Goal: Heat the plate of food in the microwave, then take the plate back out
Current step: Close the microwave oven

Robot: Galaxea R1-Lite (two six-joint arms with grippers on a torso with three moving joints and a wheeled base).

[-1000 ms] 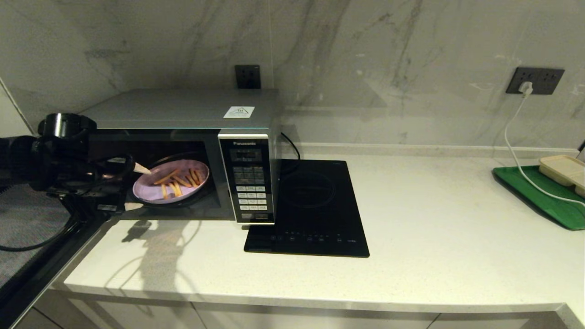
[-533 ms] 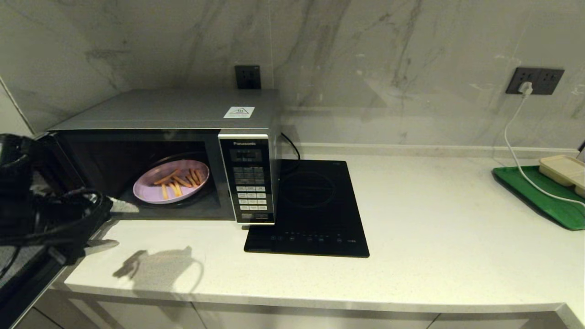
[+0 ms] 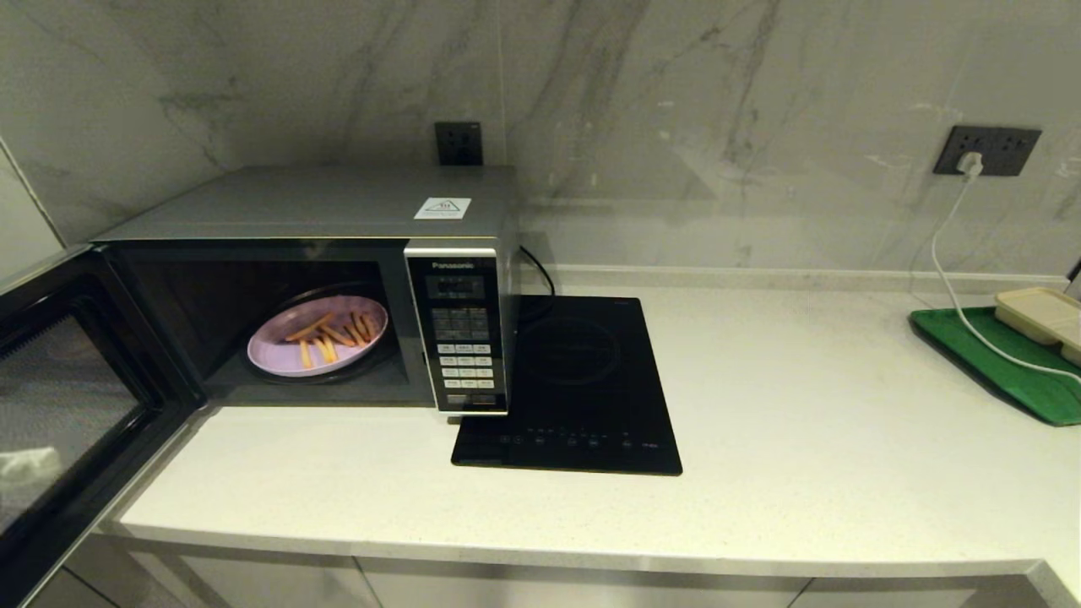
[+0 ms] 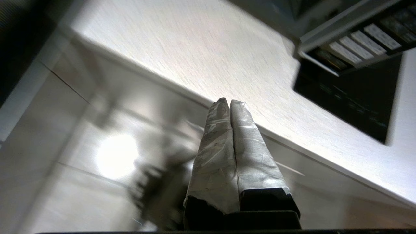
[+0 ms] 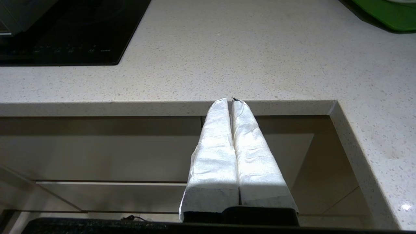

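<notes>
The silver Panasonic microwave [image 3: 338, 211] stands at the back left of the counter with its dark glass door [image 3: 59, 380] swung wide open to the left. Inside sits the lilac plate [image 3: 270, 350] with several orange-yellow fries [image 3: 334, 333]. Only my left gripper's fingertips show at the left edge of the head view. In the left wrist view my left gripper [image 4: 229, 101] is shut with nothing in it, higher than the counter's front edge, in front of the cabinets. My right gripper [image 5: 229, 99] is shut and empty too, parked low before the counter's front edge.
A flat black induction cooktop [image 3: 583, 384] lies right of the microwave. A green tray [image 3: 1005, 363] with a beige compartment tray [image 3: 1043, 312] sits at the far right, a white cable [image 3: 950, 262] running to a wall socket. White counter [image 3: 802, 439] between them.
My left arm has drawn back from the microwave opening, up and almost out of the head view. The plate stays inside. The door stands open.
</notes>
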